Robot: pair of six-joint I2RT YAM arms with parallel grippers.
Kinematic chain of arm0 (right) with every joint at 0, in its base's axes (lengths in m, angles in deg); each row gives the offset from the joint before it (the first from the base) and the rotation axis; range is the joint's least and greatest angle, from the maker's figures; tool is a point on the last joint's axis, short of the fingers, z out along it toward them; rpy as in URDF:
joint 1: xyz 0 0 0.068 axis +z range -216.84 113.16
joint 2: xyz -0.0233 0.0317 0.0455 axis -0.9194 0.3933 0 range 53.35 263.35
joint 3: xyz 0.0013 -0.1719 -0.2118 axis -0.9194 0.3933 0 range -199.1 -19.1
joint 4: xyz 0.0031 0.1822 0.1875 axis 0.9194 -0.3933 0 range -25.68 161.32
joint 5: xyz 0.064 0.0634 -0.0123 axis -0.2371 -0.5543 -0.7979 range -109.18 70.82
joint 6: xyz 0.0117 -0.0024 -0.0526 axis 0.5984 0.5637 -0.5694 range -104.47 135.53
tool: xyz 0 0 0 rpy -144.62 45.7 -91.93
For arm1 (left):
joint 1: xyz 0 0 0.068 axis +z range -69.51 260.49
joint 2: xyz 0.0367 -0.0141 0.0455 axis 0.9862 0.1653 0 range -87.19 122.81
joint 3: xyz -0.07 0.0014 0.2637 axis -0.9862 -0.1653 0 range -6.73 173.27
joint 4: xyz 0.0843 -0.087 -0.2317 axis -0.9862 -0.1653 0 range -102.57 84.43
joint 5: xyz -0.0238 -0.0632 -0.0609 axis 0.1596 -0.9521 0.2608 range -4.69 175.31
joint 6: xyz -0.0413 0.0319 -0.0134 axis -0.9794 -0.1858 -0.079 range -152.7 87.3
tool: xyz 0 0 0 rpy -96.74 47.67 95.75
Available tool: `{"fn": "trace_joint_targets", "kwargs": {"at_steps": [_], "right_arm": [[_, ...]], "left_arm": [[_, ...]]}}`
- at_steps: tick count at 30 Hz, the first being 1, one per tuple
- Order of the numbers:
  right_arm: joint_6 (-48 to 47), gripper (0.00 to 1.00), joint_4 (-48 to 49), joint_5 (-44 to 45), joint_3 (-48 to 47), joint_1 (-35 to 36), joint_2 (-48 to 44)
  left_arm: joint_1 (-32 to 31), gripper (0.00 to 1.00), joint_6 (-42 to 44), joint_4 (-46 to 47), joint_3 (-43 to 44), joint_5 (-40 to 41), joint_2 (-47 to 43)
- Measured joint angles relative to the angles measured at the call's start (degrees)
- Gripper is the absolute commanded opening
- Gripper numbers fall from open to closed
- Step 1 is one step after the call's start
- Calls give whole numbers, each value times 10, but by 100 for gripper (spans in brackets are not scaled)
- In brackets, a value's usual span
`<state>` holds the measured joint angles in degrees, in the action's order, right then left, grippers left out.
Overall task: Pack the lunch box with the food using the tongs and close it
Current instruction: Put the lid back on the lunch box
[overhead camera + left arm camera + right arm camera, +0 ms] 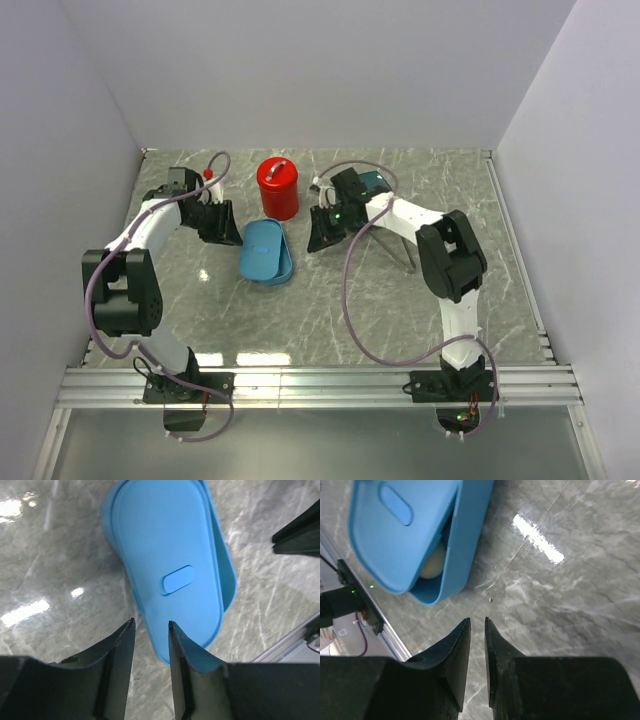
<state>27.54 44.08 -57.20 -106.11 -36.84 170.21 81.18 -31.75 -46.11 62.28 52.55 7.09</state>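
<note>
The light-blue lunch box [268, 262] sits mid-table with its lid [170, 555] lying askew on top, so the box rim [229, 577] shows along one side. Through the gap on the right-wrist side, a beige ball of food [434, 562] shows inside the box [465, 540]; other food is hidden. My left gripper [150, 624] hovers at the lid's near end, open and empty. My right gripper [477, 620] stands over bare table beside the box, narrowly open with nothing between its fingers. The silver tongs [405, 258] lie on the table under the right arm.
A red canister [278, 187] stands just behind the box. A dark teal plate [372, 180] is partly hidden behind the right arm. Both grippers [230, 230] [320, 236] flank the box. Walls close in the table on three sides.
</note>
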Motion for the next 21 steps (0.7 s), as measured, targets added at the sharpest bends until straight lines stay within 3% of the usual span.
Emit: {"fn": "trace_joint_targets", "kwargs": {"at_steps": [16,21], "right_arm": [[23,25,16,24,-26,35,64],[27,25,27,24,-31,39,72]], "left_arm": [[-29,35,-3,6,-2,51,46],[-31,29,-4,8,-3,57,50]]}}
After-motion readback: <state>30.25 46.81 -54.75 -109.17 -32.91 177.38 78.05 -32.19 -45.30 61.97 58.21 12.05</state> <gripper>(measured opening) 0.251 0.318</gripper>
